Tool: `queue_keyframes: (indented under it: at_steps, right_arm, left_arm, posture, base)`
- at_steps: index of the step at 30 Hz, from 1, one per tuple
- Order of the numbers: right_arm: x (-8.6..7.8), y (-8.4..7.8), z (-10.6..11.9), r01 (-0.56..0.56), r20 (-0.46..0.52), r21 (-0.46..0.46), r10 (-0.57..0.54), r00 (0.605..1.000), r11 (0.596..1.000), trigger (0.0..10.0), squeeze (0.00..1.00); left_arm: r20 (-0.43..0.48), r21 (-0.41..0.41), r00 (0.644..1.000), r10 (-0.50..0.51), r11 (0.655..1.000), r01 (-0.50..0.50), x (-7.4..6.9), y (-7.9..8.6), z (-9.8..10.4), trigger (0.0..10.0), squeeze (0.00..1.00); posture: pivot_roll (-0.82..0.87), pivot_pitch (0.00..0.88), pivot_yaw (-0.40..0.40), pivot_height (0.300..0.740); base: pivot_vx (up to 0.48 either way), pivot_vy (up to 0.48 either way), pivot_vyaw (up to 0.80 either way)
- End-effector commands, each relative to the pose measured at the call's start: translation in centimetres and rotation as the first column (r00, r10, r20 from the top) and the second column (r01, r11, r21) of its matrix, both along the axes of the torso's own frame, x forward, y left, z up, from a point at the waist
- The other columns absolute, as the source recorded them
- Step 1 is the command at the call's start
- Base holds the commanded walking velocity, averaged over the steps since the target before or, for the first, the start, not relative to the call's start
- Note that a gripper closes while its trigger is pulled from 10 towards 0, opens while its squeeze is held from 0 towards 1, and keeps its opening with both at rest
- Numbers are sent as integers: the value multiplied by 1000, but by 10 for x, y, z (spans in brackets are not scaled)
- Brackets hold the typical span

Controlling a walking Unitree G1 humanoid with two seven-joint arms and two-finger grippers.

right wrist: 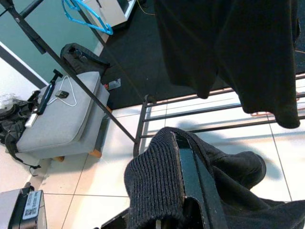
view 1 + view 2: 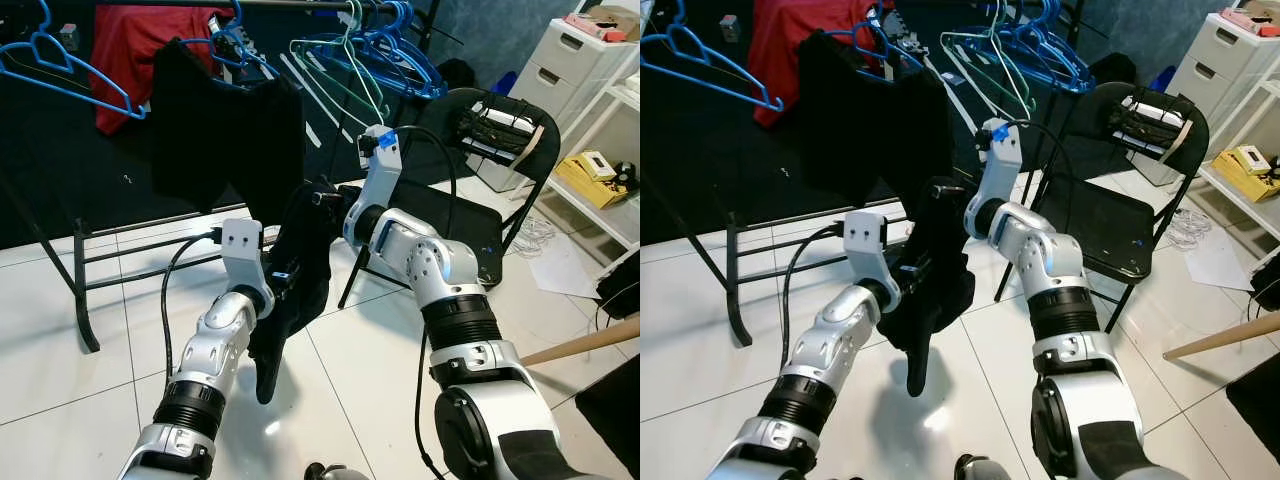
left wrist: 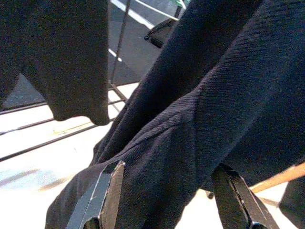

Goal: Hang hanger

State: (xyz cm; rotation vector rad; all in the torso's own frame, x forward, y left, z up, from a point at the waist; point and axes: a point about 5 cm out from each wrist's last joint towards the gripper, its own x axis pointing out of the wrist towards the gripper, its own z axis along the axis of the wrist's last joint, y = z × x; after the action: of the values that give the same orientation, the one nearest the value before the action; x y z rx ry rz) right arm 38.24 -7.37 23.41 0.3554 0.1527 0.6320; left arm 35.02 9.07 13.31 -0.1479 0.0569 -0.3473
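Right gripper clamping black garment (image 2: pixel 300 270) mid-frame, left open around it; we are needing hanger (image 2: pixel 350 60) from upper rail next.

- The head's two eye views look forward and down from above both arms, sharing the clothes rack (image 2: pixel 90 250) and folding chair (image 2: pixel 1110 215).
- Each wrist view sits close behind its jaws, facing along them; black garment (image 3: pixel 200 119) lies between the jaws.
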Motion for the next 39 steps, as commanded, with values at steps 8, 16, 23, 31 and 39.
queue_keyframes:
  at_steps: [8,16,23,31,39]
  right_arm:
    - [-1,0,9,-2,28,24,1,1000,1000,0,0]
    - [-2,0,7,-1,24,19,1,1000,1000,0,0]
    - [-2,-3,5,7,28,-7,-7,1000,1000,0,0]
    - [-3,-16,-10,41,58,-139,-33,998,990,0,0]
    - [-8,-41,-37,128,47,-209,-121,992,969,0,0]
  left_arm:
    - [-16,-29,1000,-19,999,18,0,-9,-4,3373,0]
    - [7,-48,1000,-20,999,20,2,-6,0,0,0]
    - [35,-20,998,-50,998,51,-1,-1,3,0,0]
    - [92,-8,978,-186,982,187,-16,2,11,0,0]
    - [109,23,972,-209,978,207,-33,21,14,0,0]
  posture:
    - [-169,130,-132,740]
    - [-169,130,-131,740]
    - [-170,131,-130,740]
    - [-160,135,-135,740]
    - [-143,139,-122,740]
  base:
    - [0,0,0]
    - [0,0,0]
    - [0,0,0]
    - [0,0,0]
    - [0,0,0]
